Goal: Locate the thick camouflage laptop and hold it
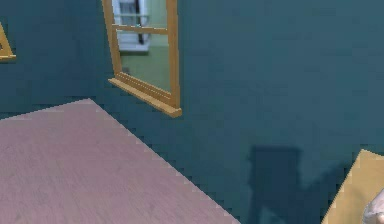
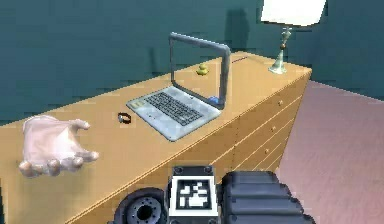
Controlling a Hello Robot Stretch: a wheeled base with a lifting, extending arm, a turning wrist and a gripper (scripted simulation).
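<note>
**mo:** so how far along is the bot on the laptop job?

**kit:** The finding part looks done imo. In the arm side view a laptop (image 2: 180, 105) sits lid-up on a wooden dresser (image 2: 120, 150), about mid-top, with the keyboard toward the robot. It reads grey-blue to me. I can't make out a camo pattern or how thick it is, so I'd call it the likely target, not a sure one.

**mo:** and the gripper?

**kit:** The gripper (image 2: 140, 210) is low at the bottom edge, a dark round body just left of a white marker (image 2: 195, 195). I can't make out its far end, so I cannot tell if it holds anything. The laptop lies flat on the dresser top though, so my read is the grab isn't done yet.

**mo:** anything in the way?

**kit:** There's a small dark ring (image 2: 125, 118) just beside the keyboard's left corner, and a yellow duck and a small blue object are close too, by the lid. A pale hand sculpture (image 2: 55, 145) sits further left, and a lamp (image 2: 290, 20) is well off at the far right end. The forward view has a teal wall (image 1: 270, 70), a window (image 1: 145, 50) and pink carpet (image 1: 70, 160).

**mo:** so what's left?

**kit:** Reach out, get the gripper onto the laptop, lift it clear. I'd guess the raised lid and wide flat base make that awkward.
</note>
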